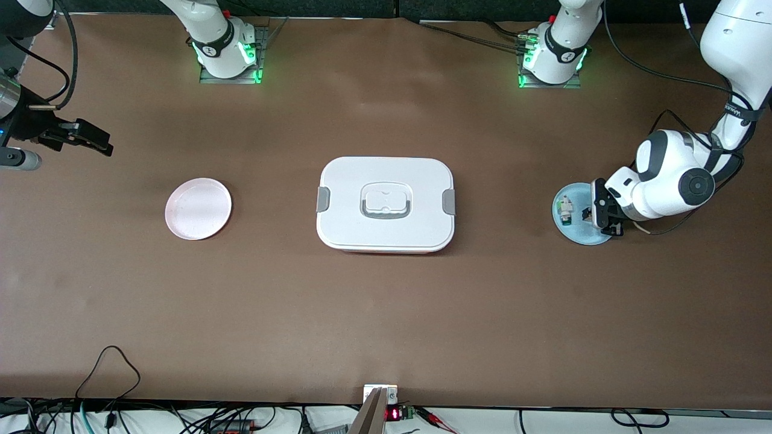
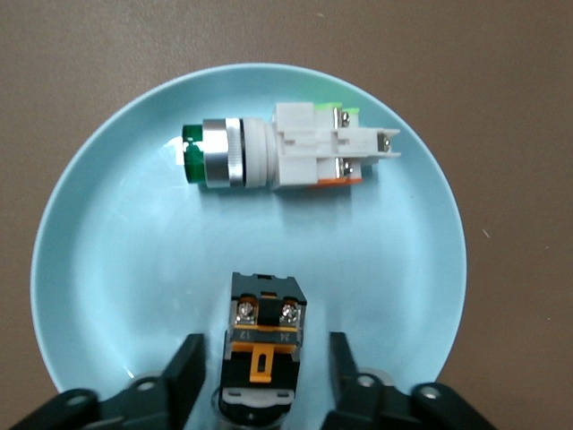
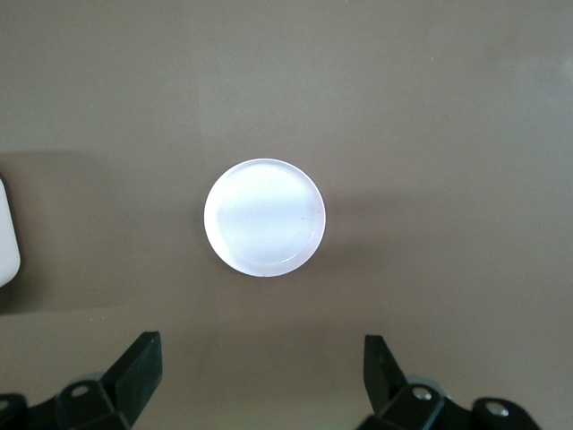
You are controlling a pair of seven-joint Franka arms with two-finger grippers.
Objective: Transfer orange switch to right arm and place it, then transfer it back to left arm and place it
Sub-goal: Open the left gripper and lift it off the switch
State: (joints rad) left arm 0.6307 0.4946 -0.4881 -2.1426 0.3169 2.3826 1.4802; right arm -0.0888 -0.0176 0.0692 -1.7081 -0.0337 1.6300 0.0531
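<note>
The left gripper [image 2: 262,369] hung low over a pale blue plate [image 2: 107,269] at the left arm's end of the table, its fingers [image 2: 183,372] parted on either side of the orange switch [image 2: 261,345], which lay on the plate with a small gap showing at each side. A green-capped white switch [image 2: 286,157] lay on the same plate, just past the fingertips. The right gripper [image 3: 260,367] waited with fingers spread wide, high above a pink plate [image 3: 265,218]. The white box [image 1: 386,204] sat between the two plates.
</note>
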